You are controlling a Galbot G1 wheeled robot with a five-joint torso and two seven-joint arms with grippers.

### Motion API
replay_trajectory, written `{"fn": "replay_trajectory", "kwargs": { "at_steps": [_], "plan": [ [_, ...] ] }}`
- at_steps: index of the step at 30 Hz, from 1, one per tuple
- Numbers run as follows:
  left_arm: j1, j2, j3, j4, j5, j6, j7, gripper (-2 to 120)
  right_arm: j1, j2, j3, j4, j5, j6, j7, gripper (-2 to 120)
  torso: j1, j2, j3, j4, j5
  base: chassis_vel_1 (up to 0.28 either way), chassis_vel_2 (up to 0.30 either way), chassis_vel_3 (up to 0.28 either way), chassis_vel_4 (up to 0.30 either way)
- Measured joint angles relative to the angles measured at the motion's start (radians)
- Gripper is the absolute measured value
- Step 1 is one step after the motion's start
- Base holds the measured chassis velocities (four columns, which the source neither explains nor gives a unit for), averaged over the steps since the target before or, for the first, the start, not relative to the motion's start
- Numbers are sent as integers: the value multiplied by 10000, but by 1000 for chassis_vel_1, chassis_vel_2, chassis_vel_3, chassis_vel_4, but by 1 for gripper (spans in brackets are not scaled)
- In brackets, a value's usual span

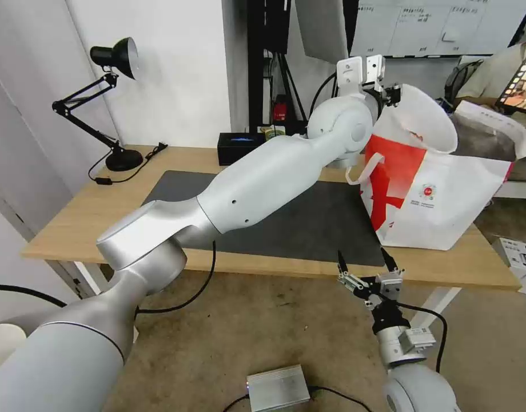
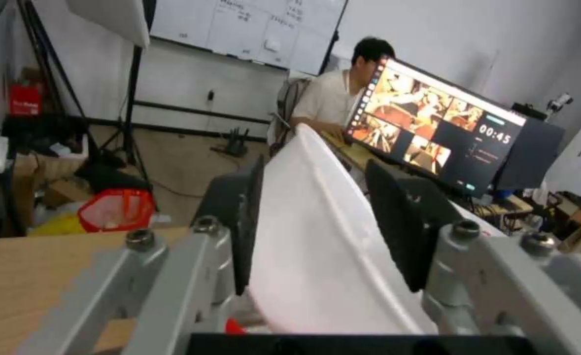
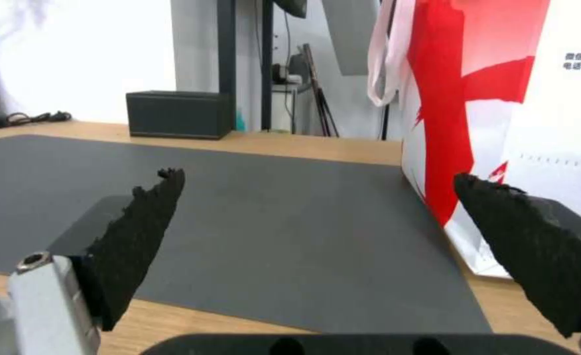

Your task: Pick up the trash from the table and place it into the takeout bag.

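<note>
2 grippers: left gripper [image 1: 393, 94] over takeout bag [image 1: 440, 189], fingers [image 2: 402, 231] opening around its white rim; right gripper [image 1: 365, 264] spread open, empty, at tabletop [image 1: 74, 223] edge.

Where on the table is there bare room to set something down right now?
The large dark grey mat is bare between the small black rectangular box and the white takeout bag with red panel. The light wood tabletop near the black desk lamp is free too. It is crowded at the bag, where the left claw hovers.
</note>
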Motion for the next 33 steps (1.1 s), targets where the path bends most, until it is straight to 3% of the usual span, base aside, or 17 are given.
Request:
{"fn": "replay_trajectory", "kwargs": {
  "at_steps": [21, 26, 33],
  "plan": [
    [314, 16, -222, -237, 464, -21, 6, 53, 1, 0, 0, 0, 0, 0, 0, 100, 0, 0, 0, 0, 0, 0, 0, 0, 0],
    [663, 21, -267, -180, 1348, -606, 703, 62, 0, 0, 0, 0, 0, 0, 0, 100, 0, 0, 0, 0, 0, 0, 0, 0, 0],
    [1285, 98, -352, 226, 3031, -1302, 1841, 86, 0, 0, 0, 0, 0, 0, 0, 100, 0, 0, 0, 0, -1, 0, 0, 0, 0]
  ]
}}
